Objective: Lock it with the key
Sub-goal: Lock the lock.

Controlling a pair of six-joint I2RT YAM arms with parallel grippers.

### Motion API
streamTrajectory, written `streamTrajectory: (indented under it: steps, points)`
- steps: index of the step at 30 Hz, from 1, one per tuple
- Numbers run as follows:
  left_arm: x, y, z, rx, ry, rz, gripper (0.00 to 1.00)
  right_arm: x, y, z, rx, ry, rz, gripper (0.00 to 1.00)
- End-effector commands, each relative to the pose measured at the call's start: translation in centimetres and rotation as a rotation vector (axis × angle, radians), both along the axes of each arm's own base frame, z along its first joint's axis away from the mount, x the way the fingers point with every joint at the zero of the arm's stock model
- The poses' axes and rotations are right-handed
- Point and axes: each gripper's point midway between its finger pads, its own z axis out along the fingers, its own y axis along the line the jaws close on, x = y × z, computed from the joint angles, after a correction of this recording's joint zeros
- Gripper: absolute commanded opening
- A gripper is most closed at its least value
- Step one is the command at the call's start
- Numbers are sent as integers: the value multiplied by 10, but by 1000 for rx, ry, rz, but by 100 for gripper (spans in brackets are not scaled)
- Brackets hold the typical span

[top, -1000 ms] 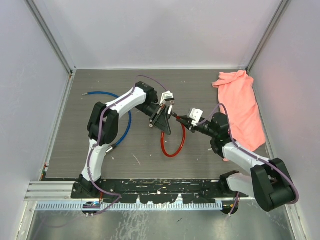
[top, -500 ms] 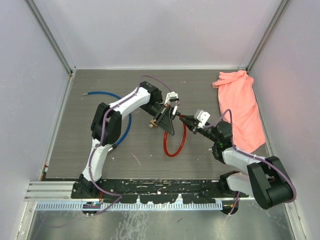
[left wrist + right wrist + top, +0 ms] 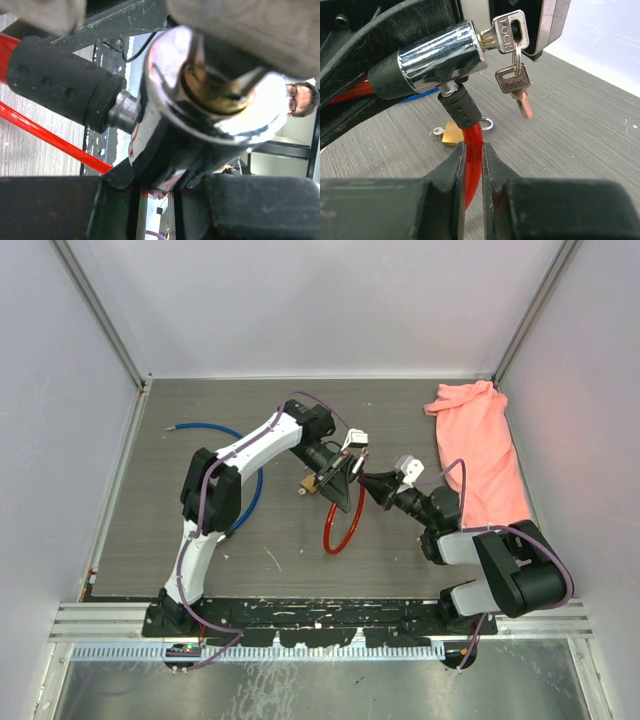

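Status for you: the lock cylinder is up off the bench, held mid-air between the two arms near the centre.

- Your right fingers are pinching the red cable just below its black sleeve, almost pressed together with only the cable between them.
- Your left fingers are clamped on the body of the lock cylinder; the key sits in the keyway at the chrome end of the cylinder. How far it is turned can't be read from the views.
- A spare key hangs from the ring, free in the air.
- The rest of the cable loop trails down onto the bench in front of the arms.
- A small brass padlock lies on the bench under the cylinder (its own little key beside it).
- A pink cloth lies at the right edge and a blue cable at the left, both well apart from the lock.
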Motion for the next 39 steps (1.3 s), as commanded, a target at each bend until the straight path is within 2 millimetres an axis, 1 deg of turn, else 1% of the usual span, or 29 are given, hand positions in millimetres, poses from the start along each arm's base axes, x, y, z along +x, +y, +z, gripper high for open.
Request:
streamTrajectory:
  steps: [1, 5, 7, 11, 14, 16, 20, 23, 29, 34, 37, 39]
  points:
    - [-17, 6, -26, 229, -5, -17, 2, 0, -16, 105, 159, -407, -106, 1]
    - [-24, -2, -32, 267, -35, -56, 2, -2, -18, 96, 165, -369, -110, 1]
    - [-24, -7, -34, 279, -52, -60, 2, -2, -20, 94, 165, -364, -125, 1]
    - [-29, -4, -42, 323, -38, -67, 1, -3, -26, 81, 135, -355, -163, 1]
    - [-35, -4, -49, 358, -39, -86, 1, -6, -30, 72, 128, -331, -175, 3]
    - [-38, -5, -49, 364, -42, -95, 1, -9, -32, 71, 128, -331, -179, 7]
    - [-39, -5, -49, 368, -52, -95, 1, -12, -41, 77, 131, -355, -208, 14]
    - [-39, -4, -51, 379, -51, -93, 1, -14, -48, 78, 125, -369, -224, 26]
    - [-33, -4, -53, 379, -41, -80, 0, -21, -52, 69, 69, -384, -210, 39]
    - [-30, -3, -49, 371, -46, -69, 0, -23, -57, 62, 5, -378, -190, 48]
    - [-31, -2, -47, 373, -50, -70, 0, -24, -63, 57, -50, -366, -146, 56]
    - [-31, -1, -47, 374, -52, -72, 0, -28, -66, 55, -93, -345, -73, 59]
